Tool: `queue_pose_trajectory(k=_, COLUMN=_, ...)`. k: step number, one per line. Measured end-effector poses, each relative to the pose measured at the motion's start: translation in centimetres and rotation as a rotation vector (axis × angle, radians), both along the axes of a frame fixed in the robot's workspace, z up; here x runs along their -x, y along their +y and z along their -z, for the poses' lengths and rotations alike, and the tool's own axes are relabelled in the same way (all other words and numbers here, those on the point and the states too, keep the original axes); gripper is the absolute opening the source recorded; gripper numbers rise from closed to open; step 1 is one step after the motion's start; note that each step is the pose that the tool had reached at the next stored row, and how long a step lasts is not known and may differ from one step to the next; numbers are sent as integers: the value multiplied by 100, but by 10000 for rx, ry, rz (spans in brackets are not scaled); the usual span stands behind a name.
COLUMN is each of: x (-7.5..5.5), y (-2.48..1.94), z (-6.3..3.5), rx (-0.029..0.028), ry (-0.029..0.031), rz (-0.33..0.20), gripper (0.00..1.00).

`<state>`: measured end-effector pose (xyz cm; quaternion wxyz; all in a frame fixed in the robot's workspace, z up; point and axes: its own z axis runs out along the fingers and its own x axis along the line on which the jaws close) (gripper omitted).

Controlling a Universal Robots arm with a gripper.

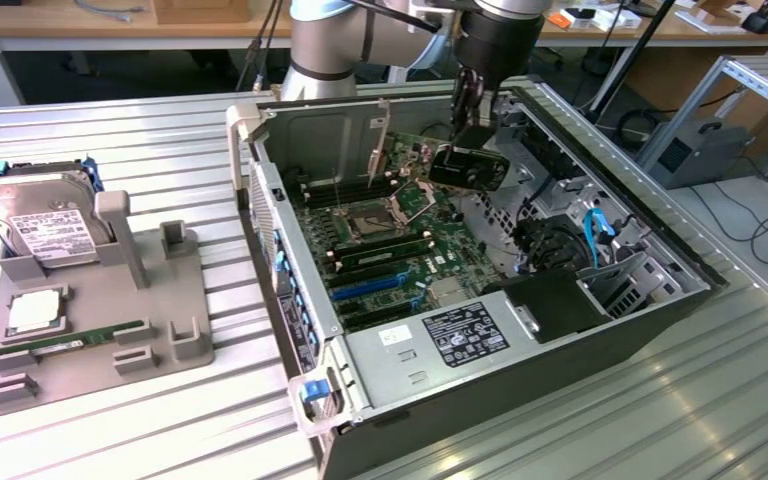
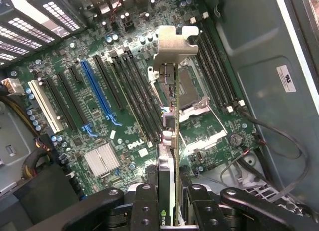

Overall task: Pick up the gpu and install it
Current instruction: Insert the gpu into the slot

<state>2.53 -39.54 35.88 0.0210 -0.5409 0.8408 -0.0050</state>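
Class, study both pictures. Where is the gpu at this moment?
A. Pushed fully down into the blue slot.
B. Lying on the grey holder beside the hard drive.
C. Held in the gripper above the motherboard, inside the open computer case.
C: the gripper clamps the gpu edge-on, and the card hangs over the motherboard inside the case, with the blue slot bare.

End effector (image 2: pixel 170 211) has the gpu (image 2: pixel 169 166) pinched edge-on, its silver bracket (image 2: pixel 175 39) farthest out, green motherboard (image 2: pixel 99 116) spread out beyond it.

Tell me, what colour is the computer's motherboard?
The motherboard is green; the wrist view shows it best.
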Motion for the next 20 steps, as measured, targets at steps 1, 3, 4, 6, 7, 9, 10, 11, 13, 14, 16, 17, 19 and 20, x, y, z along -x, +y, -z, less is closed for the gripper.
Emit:
queue_pose_trajectory(k=1, x=0, y=0, z=0, rx=1, ry=0, rz=-55, gripper=27)
queue_pose_trajectory(k=3, x=0, y=0, z=0, rx=-1, ry=0, rz=-160, gripper=27)
queue_pose_trajectory(k=4, x=0, y=0, z=0, rx=0, ry=0, rz=-193, gripper=27)
queue_pose_trajectory(k=6, x=0, y=0, z=0, rx=0, ry=0, rz=-263, gripper=27)
queue_pose_trajectory(k=7, x=0, y=0, z=0, rx=0, ry=0, rz=-296, gripper=27)
queue_pose_trajectory(k=9, x=0, y=0, z=0, rx=0, ry=0, rz=-393, gripper=27)
queue_pose_trajectory(k=10, x=0, y=0, z=0, rx=0, ry=0, rz=-461, gripper=27)
queue_pose_trajectory(k=11, x=0, y=0, z=0, rx=0, ry=0, rz=-529, gripper=27)
queue_pose_trajectory(k=13, x=0, y=0, z=0, rx=0, ry=0, rz=-656, gripper=27)
queue_pose_trajectory(k=14, x=0, y=0, z=0, rx=0, ry=0, rz=-709, gripper=27)
queue_pose_trajectory(k=16, x=0, y=0, z=0, rx=0, ry=0, rz=-814, gripper=27)
queue_pose_trajectory(k=17, x=0, y=0, z=0, rx=0, ry=0, rz=-876, gripper=27)
queue_pose_trajectory(k=19, x=0, y=0, z=0, rx=0, ry=0, rz=-930, gripper=27)
queue_pose_trajectory(k=20, x=0, y=0, z=0, rx=0, ry=0, rz=-1000, gripper=27)
